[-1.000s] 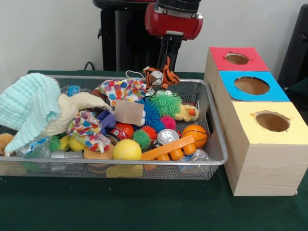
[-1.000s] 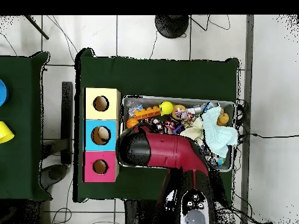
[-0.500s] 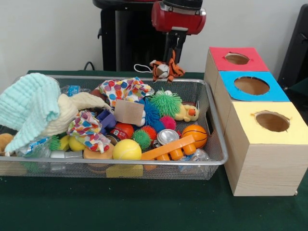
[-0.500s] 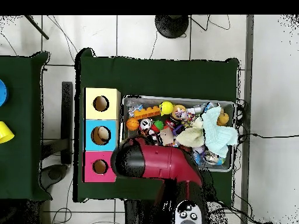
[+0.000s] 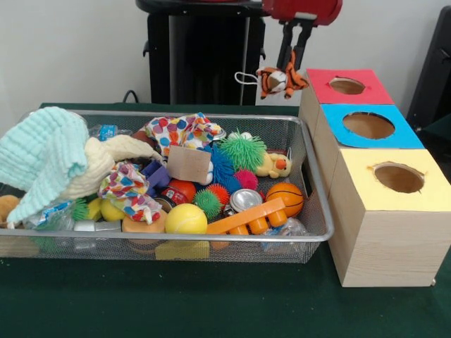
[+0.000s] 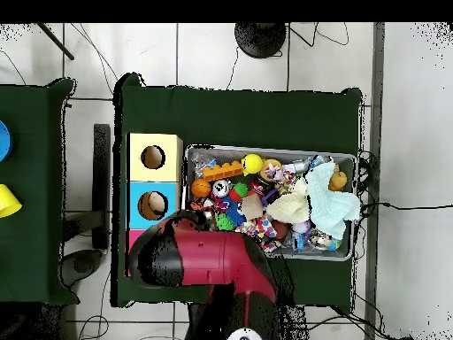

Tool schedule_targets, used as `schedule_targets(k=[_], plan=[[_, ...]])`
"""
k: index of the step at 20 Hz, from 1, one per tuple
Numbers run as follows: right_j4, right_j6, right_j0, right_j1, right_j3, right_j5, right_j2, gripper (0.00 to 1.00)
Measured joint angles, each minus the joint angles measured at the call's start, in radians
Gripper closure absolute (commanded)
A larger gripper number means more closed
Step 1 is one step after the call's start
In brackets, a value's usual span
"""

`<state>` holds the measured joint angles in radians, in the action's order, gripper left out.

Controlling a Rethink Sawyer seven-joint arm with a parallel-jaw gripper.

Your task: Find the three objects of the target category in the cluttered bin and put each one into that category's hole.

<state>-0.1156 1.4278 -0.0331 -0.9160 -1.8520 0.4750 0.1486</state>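
Tiger plush (image 5: pixel 277 81) hangs in the air from the gripper (image 5: pixel 294 42), whose fingers are clamped on its upper end; it is clear of the wire bin (image 5: pixel 310 162) and sits just beside the near corner of the red-topped box (image 5: pixel 320 88), not yet over the red hole (image 5: pixel 347 85). In the overhead view the arm (image 6: pixel 208 258) covers most of the red-topped box, so the toy and the hole cannot be checked from above.

Step in hand, as judged — carrying the toy to a hole. To do it well, the toy should be brought squarely above the opening before the grip is let go, since its limbs and the white cord loop (image 5: pixel 245 77) trailing to one side could catch on the rim. Lowering until the body is partly inside the hole would reduce the chance of it bouncing off the lid. Which colour belongs to soft toys is not shown; the blue hole (image 5: pixel 368 125) and yellow hole (image 5: pixel 398 177) lie farther along the row — both unobstructed.
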Motion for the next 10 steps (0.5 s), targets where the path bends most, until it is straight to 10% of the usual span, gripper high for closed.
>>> schedule_targets(k=[10], plan=[[0.004, 0.000, -0.044, -0.038, 0.000, 0.063, 0.026, 1.00]])
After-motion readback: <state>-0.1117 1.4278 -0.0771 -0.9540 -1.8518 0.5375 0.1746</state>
